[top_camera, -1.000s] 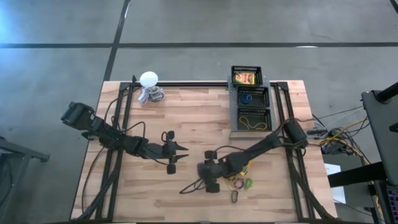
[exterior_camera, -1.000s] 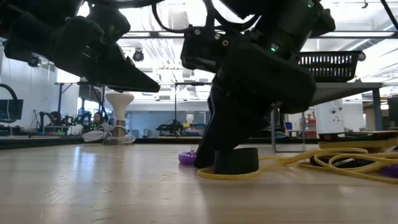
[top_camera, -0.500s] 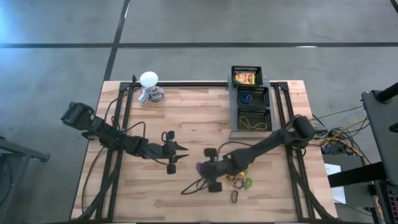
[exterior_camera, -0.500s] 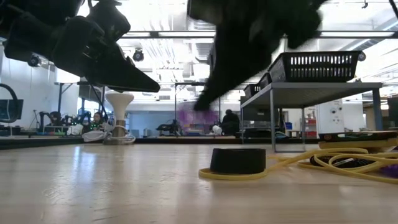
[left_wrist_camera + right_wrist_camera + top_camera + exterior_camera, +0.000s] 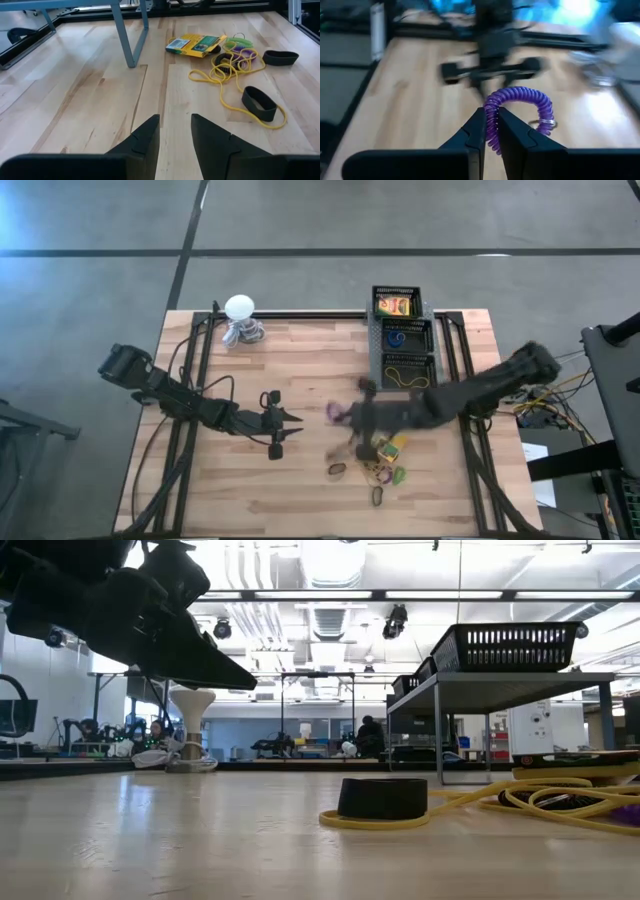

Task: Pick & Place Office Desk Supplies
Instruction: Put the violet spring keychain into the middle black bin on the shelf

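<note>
Now the right gripper (image 5: 335, 413) is hanging above the middle of the table (image 5: 300, 370), its arm reaching out long and high, and its fingers (image 5: 476, 131) are pinching a purple coil ring (image 5: 519, 112). The left gripper (image 5: 290, 418) is waiting over the table's left half with its fingers (image 5: 145, 137) a little apart, holding nothing. A yellow-and-green box (image 5: 196, 44), rubber bands (image 5: 220, 75) and rings are lying in a pile near the table's front.

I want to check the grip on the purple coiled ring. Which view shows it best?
The right wrist view: the purple coiled ring fills the centre, pinched at one end in the right claw. The high view gives only a small purple blur at that claw's tip. The low and left wrist views don't show it.
</note>
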